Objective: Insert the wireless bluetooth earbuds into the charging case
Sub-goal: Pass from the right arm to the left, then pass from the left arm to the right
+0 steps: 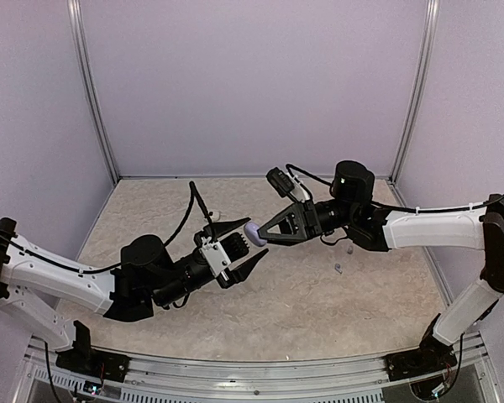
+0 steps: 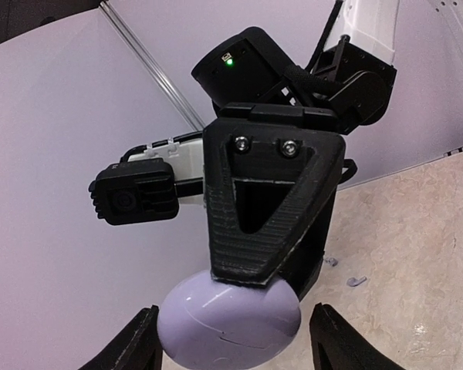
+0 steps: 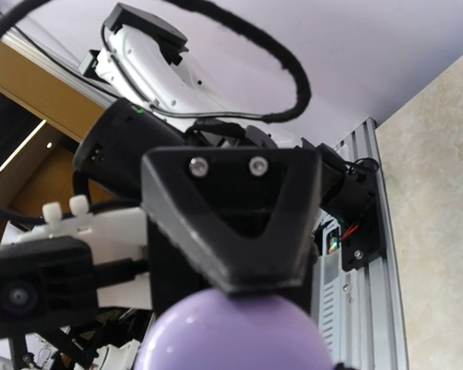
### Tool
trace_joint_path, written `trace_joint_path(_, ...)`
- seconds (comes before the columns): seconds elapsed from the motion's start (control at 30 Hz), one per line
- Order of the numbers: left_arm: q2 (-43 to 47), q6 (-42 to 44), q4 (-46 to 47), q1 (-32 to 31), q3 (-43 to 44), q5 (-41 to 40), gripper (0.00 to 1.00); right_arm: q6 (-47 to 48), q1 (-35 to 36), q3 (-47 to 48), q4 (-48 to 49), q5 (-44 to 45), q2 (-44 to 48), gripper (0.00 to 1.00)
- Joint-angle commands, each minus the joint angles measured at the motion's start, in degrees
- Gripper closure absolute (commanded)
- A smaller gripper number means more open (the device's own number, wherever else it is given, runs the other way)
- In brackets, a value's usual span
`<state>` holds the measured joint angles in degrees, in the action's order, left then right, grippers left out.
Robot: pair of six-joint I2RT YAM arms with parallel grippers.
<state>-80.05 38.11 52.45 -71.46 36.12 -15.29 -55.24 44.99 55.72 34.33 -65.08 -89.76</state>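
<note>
The lilac pebble-shaped charging case [image 1: 252,228] is held in the air above the table's middle, closed. My right gripper [image 1: 258,234] is shut on it at its fingertips. My left gripper [image 1: 244,242] is open, and its fingers [image 2: 136,343] straddle the case [image 2: 228,320] without clamping it. In the right wrist view the case [image 3: 231,335] fills the bottom edge and hides my own fingertips. Two tiny pale earbuds lie on the table below the right arm, one [image 1: 338,269] nearer and one [image 1: 349,249] farther. They also show in the left wrist view [image 2: 356,281].
The marbled tabletop [image 1: 319,311] is walled by lilac panels at the back and sides. A metal rail [image 1: 252,369] runs along the near edge by the arm bases. A black cable [image 1: 193,201] loops above the left wrist.
</note>
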Motion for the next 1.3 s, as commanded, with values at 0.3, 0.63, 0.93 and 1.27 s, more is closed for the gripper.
trace_joint_path(0.3,0.36,0.7,-0.33,0.1,1.96,2.03,0.54,-0.12,0.99,-0.3,0.78,0.48,0.44,0.61)
trace_joint_path(0.63,8.91,-11.99,-14.45,8.04,1.65,27.46,0.66,19.19,-1.98,4.15,-16.67,4.25,4.57,0.24)
trace_joint_path(0.93,14.02,-26.14,-25.04,17.0,2.92,49.13,0.69,57.86,-1.86,7.44,-34.53,20.66,13.18,0.21)
trace_joint_path(1.27,7.78,-37.86,-34.94,21.78,8.16,72.69,0.74,88.13,10.65,12.58,-51.99,35.39,14.62,0.37)
